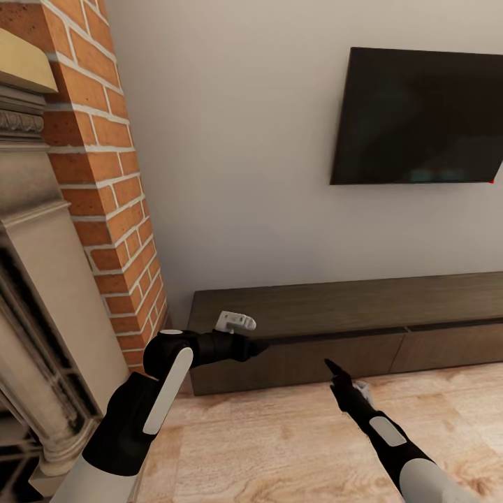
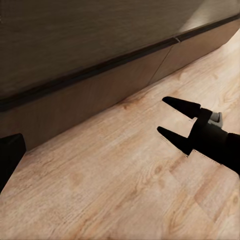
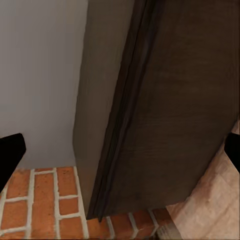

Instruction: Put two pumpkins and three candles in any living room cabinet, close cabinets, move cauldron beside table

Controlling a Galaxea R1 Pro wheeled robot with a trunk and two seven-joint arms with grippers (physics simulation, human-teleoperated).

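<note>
Cabinet runs low along the wall directly ahead of both grippers, fronts all flush and closed. Right gripper hovers over the wood floor just short of the cabinet front, fingers spread wide. Left gripper points at the cabinet's left end beside the brick fireplace; jaw spread wide. Television hangs above on the wall.

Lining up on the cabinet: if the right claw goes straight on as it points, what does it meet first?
Probably the cabinet: the right claw points at its dark front, empty and open, with nothing between; depth is unclear.
</note>
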